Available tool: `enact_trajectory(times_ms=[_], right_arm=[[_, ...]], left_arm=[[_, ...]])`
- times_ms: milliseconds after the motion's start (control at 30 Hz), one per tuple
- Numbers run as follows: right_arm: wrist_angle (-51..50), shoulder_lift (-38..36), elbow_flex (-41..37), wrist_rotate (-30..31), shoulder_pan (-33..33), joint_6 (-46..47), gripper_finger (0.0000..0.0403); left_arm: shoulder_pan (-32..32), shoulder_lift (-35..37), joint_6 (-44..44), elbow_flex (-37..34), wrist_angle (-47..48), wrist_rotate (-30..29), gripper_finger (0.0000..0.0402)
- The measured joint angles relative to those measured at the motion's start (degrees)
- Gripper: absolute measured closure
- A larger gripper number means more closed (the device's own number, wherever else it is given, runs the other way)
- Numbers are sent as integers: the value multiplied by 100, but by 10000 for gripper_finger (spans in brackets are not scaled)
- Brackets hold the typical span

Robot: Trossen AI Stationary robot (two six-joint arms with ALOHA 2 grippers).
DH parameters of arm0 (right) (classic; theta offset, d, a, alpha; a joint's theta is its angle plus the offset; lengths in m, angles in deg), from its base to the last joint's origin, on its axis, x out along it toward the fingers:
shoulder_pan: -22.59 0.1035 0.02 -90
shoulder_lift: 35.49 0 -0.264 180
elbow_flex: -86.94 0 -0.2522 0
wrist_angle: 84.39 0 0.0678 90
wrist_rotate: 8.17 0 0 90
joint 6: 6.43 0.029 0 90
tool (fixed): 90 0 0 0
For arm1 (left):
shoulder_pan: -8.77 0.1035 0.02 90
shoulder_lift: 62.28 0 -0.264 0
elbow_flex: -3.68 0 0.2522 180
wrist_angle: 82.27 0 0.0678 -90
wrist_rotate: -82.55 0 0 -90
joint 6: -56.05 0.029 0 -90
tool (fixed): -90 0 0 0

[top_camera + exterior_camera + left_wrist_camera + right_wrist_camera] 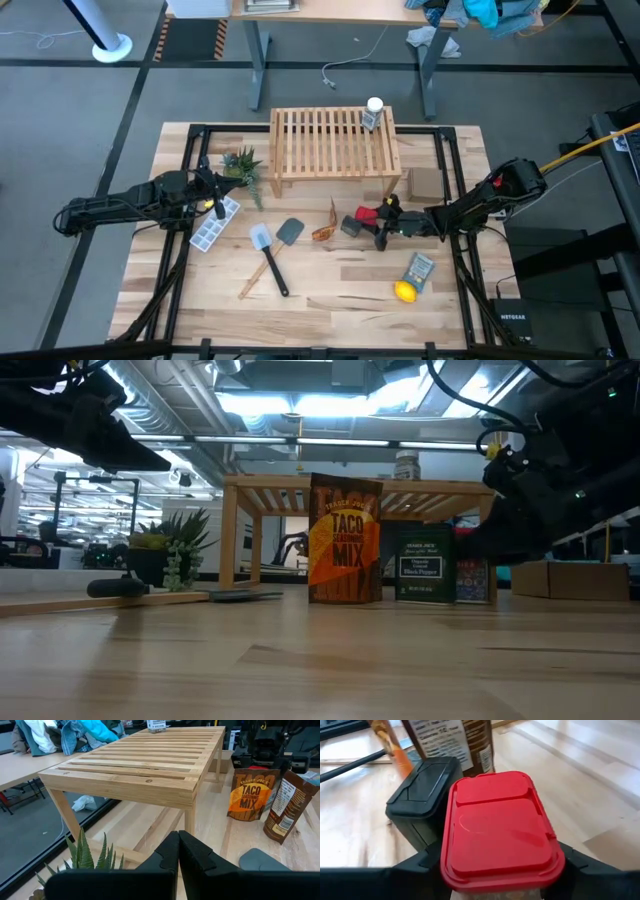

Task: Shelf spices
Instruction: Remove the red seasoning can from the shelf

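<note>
In front of the shelf, the right pincer (495, 870) grips the red box (500, 827) by its sides, just beside the black box (422, 787) on the table (330, 285). Two amber packets (250, 795) stand close by, nearer the middle of the table. On the shelf's far right corner stands the white-capped bottle (373, 114). Over by the small plant (243, 165), the left pincer (178, 852) hangs with its fingers pressed together, holding nothing.

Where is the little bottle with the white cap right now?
The bottle stands on the shelf, at its far right corner in the high view, away from the other spices down on the table.
</note>
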Motion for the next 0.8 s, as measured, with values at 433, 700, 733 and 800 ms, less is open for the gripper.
enact_trajectory(times_ms=[433,700,733,800], right_arm=[[-10,0,4,-248,0,15,175],[-17,2,4,-244,0,-42,175],[-23,2,4,-244,0,-42,175],[-46,2,4,-249,0,-42,175]], left_arm=[[0,0,-4,0,0,0,398],[0,0,-2,0,0,0,398],[0,0,-2,0,0,0,398],[0,0,-2,0,0,0,398]])
